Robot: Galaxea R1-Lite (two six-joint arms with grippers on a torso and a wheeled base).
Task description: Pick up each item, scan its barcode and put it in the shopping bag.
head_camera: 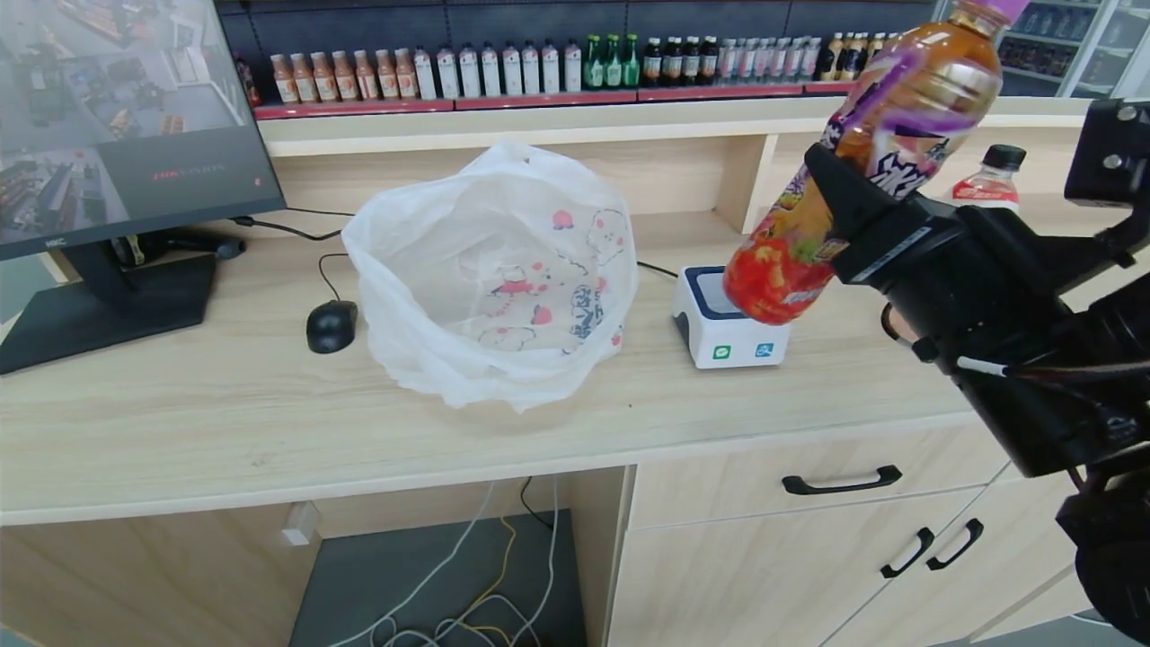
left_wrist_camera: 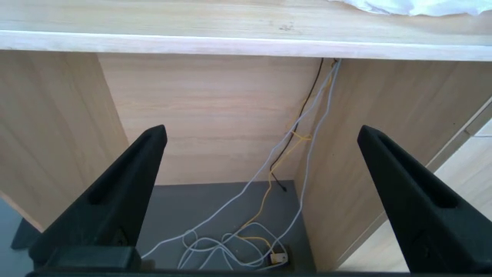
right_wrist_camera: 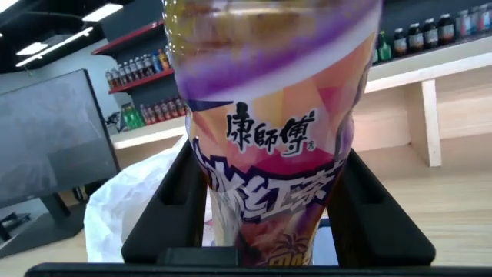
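Observation:
My right gripper (head_camera: 849, 202) is shut on a tea bottle (head_camera: 862, 162) with a purple, orange and red label, held tilted in the air. The bottle's bottom end hangs just above the white barcode scanner (head_camera: 729, 328) on the counter. The bottle (right_wrist_camera: 273, 123) sits between the black fingers (right_wrist_camera: 173, 200) in the right wrist view. A white plastic shopping bag (head_camera: 494, 270) stands open left of the scanner. My left gripper (left_wrist_camera: 261, 192) is open in front of the counter, higher than its top, facing the knee space with loose cables.
A second bottle (head_camera: 988, 178) with a black cap stands at the back right. A monitor (head_camera: 117, 126) and a black mouse (head_camera: 331, 325) sit on the counter's left. Drawers with black handles (head_camera: 840, 483) are below on the right. A shelf of bottles (head_camera: 557, 67) runs behind.

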